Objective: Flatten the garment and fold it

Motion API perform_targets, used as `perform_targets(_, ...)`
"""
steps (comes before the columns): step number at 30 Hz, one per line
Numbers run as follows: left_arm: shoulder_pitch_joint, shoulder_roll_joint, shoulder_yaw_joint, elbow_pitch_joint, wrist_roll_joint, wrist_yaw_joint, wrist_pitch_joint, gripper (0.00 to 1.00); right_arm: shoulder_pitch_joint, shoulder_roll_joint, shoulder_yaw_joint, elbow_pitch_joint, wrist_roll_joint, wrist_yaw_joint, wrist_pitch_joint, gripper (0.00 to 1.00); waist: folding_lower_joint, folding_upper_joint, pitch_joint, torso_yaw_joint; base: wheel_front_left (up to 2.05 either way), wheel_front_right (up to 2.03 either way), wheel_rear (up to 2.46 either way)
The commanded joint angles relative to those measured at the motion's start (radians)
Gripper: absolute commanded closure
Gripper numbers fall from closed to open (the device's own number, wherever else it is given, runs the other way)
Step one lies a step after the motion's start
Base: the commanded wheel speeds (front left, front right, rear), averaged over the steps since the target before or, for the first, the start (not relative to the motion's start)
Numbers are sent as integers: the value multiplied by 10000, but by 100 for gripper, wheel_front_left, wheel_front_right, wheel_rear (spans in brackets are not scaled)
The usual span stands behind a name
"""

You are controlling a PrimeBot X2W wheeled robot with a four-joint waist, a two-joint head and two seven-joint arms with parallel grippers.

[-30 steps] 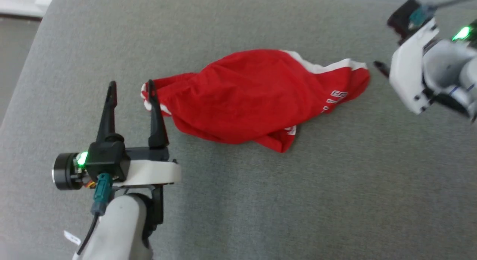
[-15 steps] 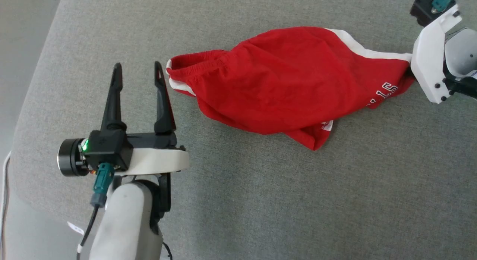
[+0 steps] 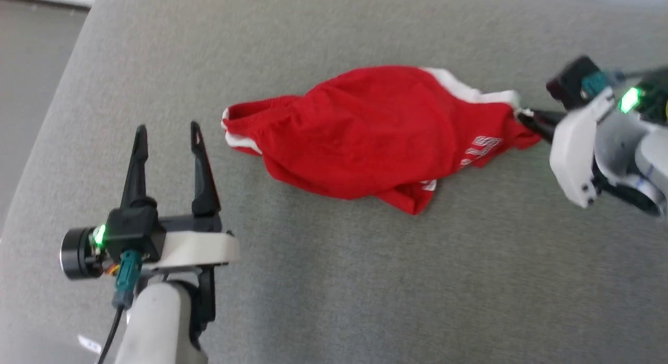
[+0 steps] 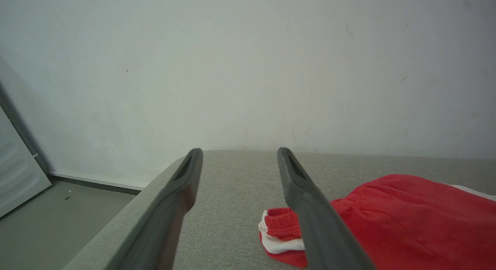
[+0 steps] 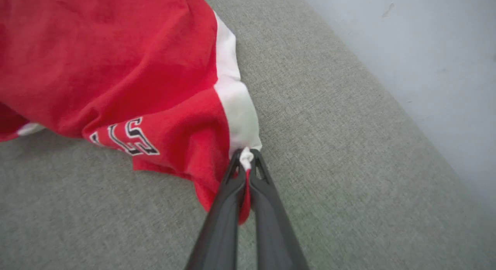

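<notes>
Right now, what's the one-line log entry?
garment: bunched on grey cushion | right gripper: jaws shut on hem corner | left gripper: jaws open, short of waistband

Right pincer (image 5: 245, 155) closed on shorts (image 3: 365, 129) hem corner

Bare indoor room, grey upholstered surface (image 3: 365, 280), plain white wall (image 4: 248, 68), grey floor (image 4: 58, 215)

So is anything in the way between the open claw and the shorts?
No, nothing visible. Only bare grey cushion lies between the open left gripper and the waistband end of the red shorts. The right gripper is shut on the striped hem corner.
</notes>
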Motion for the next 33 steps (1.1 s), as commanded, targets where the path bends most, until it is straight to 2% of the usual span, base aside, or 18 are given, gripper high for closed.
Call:
perform_targets(1,243,75,97,23,111,-57,-47,0,248,-262,23,-257,47,48,-345,100,-2,0,-1163,-947,0,0,0)
perform_targets(8,928,167,313,-69,218,-112,-47,0,2201,-1750,-264,-1891,434,48,-1677,100,-2,0,-1895,-1557,0,0,0)
perform_targets(13,1178,259,391,-45,244,-230,-47,0,4232,-2252,-734,-2506,643,48,-1732,100,-2,0,-2096,-1837,0,0,0)
perform_targets(17,1184,316,379,29,297,-313,-47,0,5632,-2297,-1115,-2386,380,48,-1463,100,-2,0,-2115,-1918,0,0,0)
perform_targets(22,1105,415,328,202,378,-396,-47,0,7028,-1734,-1680,-1965,235,48,-1280,100,-2,0,-2203,-1963,0,0,0)
perform_targets(24,1066,506,332,287,407,-431,-47,0,7275,-1455,-2183,-1805,34,48,-1635,98,-2,0,-2269,-2016,0,0,0)
perform_targets(25,1030,565,342,334,418,-453,-47,0,7370,-1311,-2494,-1731,-78,48,-1849,55,-2,0,-2325,-2050,0,0,0)
perform_targets(26,979,641,348,362,437,-484,-47,0,7431,-1198,-2811,-1703,-272,48,-2085,0,-2,0,-2377,-2090,0,0,0)
perform_targets(33,14,1283,49,582,548,-1129,-47,0,8175,-441,-5593,-2325,-1806,48,-3476,0,-2,0,-2650,-2292,0,0,0)
